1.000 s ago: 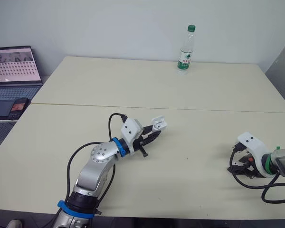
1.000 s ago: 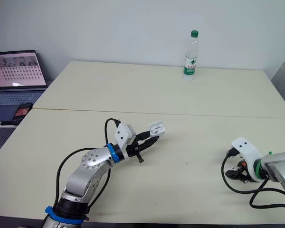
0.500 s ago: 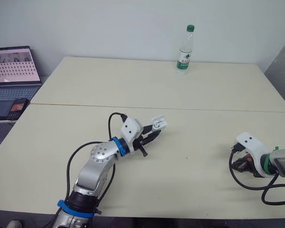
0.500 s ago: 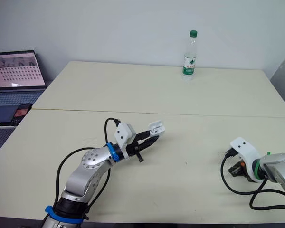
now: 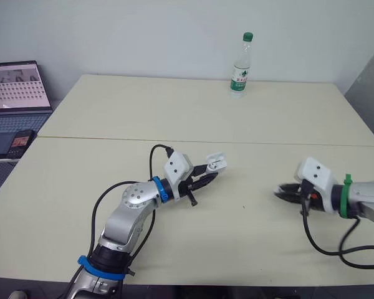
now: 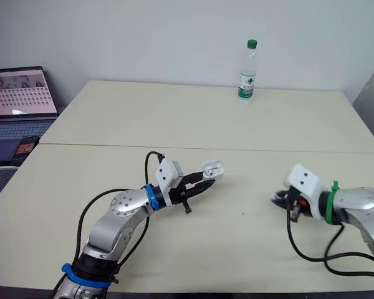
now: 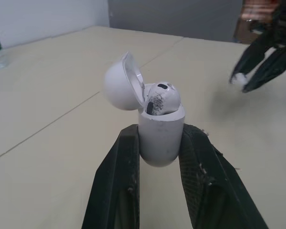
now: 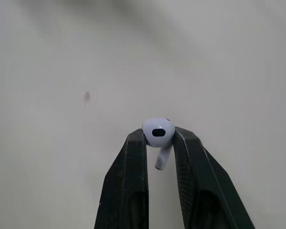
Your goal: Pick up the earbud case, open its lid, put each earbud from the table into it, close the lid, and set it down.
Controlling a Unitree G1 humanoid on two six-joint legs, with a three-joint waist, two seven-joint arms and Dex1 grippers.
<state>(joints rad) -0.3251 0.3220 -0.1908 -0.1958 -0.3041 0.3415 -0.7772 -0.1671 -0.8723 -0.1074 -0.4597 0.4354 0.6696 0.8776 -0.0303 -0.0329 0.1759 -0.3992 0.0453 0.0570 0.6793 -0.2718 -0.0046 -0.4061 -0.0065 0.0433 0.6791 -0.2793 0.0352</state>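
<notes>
My left gripper [image 7: 160,143] is shut on the white earbud case [image 7: 159,133], held above the middle of the table. Its lid [image 7: 121,82] is flipped open and one earbud [image 7: 161,98] sits inside. The case [image 5: 215,163] also shows in the head view at the tips of the left fingers. My right gripper [image 8: 158,138] is shut on the second white earbud [image 8: 158,131], stem hanging between the fingers. That right gripper [image 5: 285,190] hovers over the table's right part, pointing toward the case, still well apart from it.
A water bottle [image 5: 240,65] stands at the table's far edge. A laptop [image 5: 15,87] and a phone [image 5: 19,142] lie on a side surface to the left. A seam [image 5: 268,144] crosses the table behind both grippers.
My right gripper has lifted from the table's right side and swung left toward the case, holding the earbud. The left gripper with the case has shifted slightly right.
</notes>
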